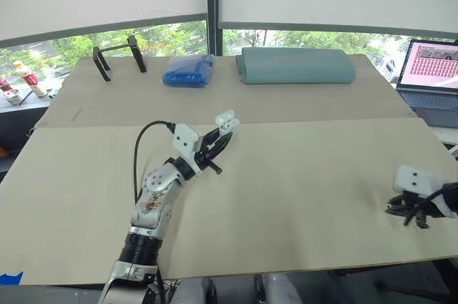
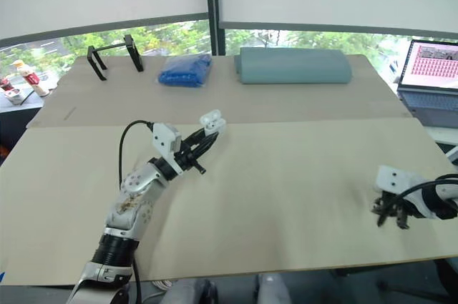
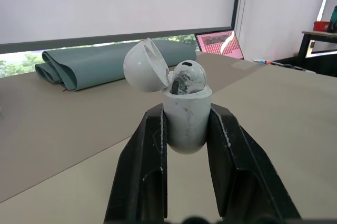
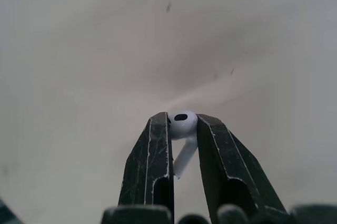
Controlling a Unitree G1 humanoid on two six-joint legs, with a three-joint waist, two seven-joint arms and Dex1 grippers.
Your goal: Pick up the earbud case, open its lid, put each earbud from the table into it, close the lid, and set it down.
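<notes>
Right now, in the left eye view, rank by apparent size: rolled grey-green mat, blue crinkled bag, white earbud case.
1. rolled grey-green mat
2. blue crinkled bag
3. white earbud case, although nearest the camera

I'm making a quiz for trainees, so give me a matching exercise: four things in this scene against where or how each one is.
1 earbud case; 2 loose earbud; 3 rolled mat; 4 laptop
A pinched in right gripper; B far side of table; C in left gripper, lid open; D far right, screen lit
Pairs: 1-C, 2-A, 3-B, 4-D
</notes>
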